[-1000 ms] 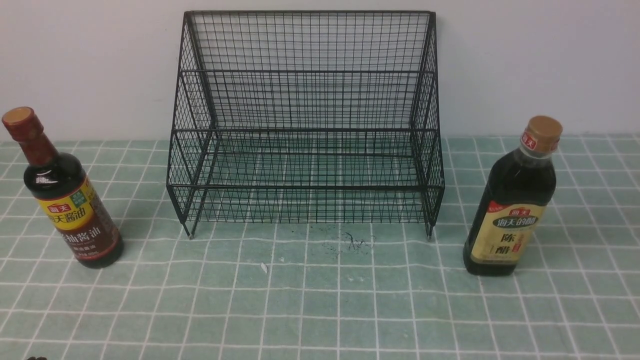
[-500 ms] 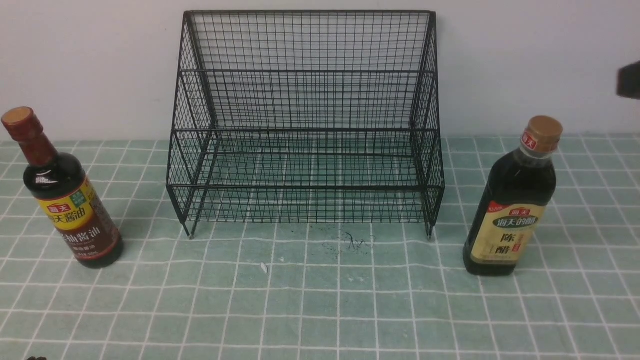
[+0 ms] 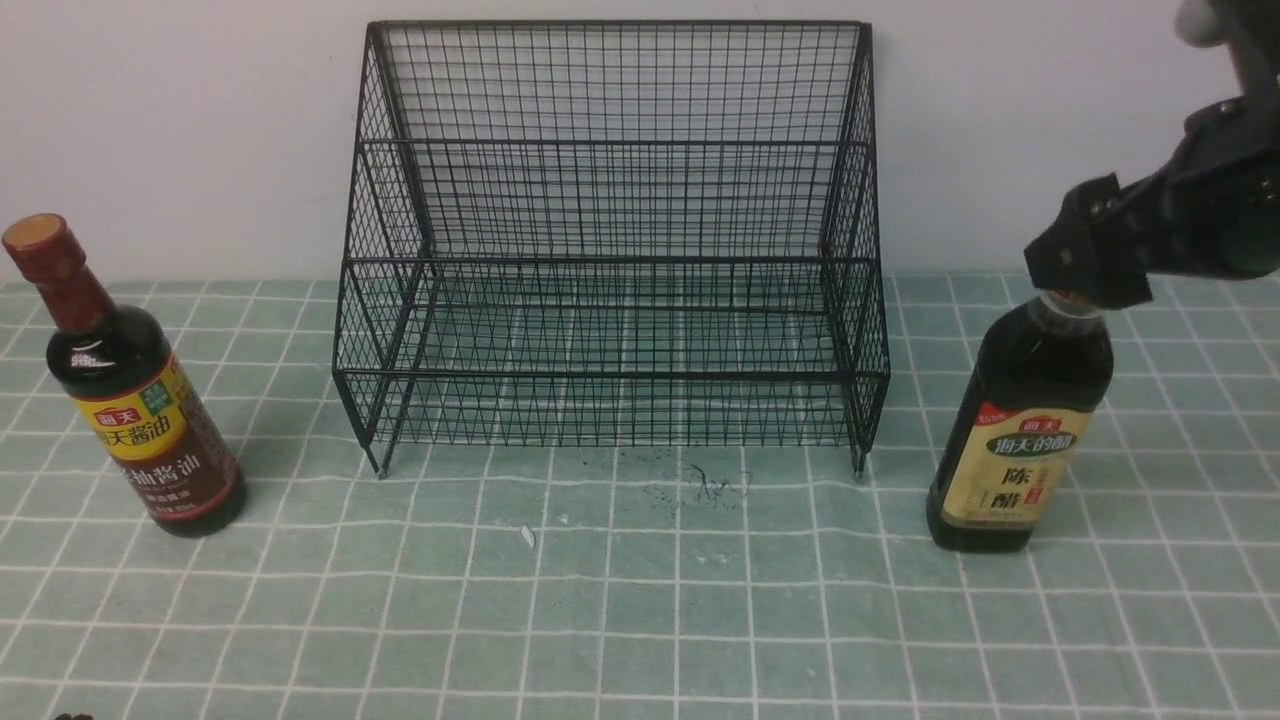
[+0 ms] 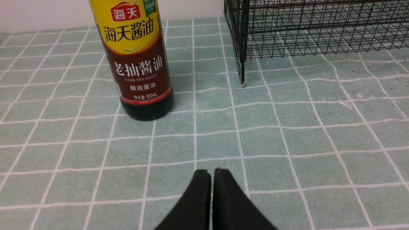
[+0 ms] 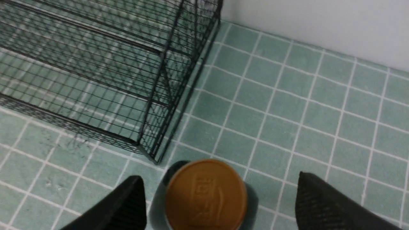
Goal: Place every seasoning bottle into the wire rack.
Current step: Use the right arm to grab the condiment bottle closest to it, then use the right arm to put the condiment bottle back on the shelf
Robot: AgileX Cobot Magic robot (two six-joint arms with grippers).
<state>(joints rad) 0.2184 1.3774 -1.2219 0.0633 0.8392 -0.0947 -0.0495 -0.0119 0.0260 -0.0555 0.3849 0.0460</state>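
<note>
Your right gripper [image 5: 220, 191] is open around the vinegar bottle's cap [image 5: 206, 195], bottle upright right of the rack [image 3: 610, 372]. Off-centre close could tip it. Left gripper [image 4: 209, 174] is closed, empty; soy sauce bottle [image 3: 150, 420] stands left of the rack.

You're looking at thin black metal wire on the rack [image 3: 610, 260], matt, at upper centre of the front view. At far left, your soy sauce bottle [image 3: 145, 420] shows smooth, glossy dark walls (catching a bright highlight at the shoulder). At right, your vinegar bottle [image 3: 1020, 430] looks glossy too, its label papery, and your right gripper [image 3: 1090, 270] looks like matt black plastic.
</note>
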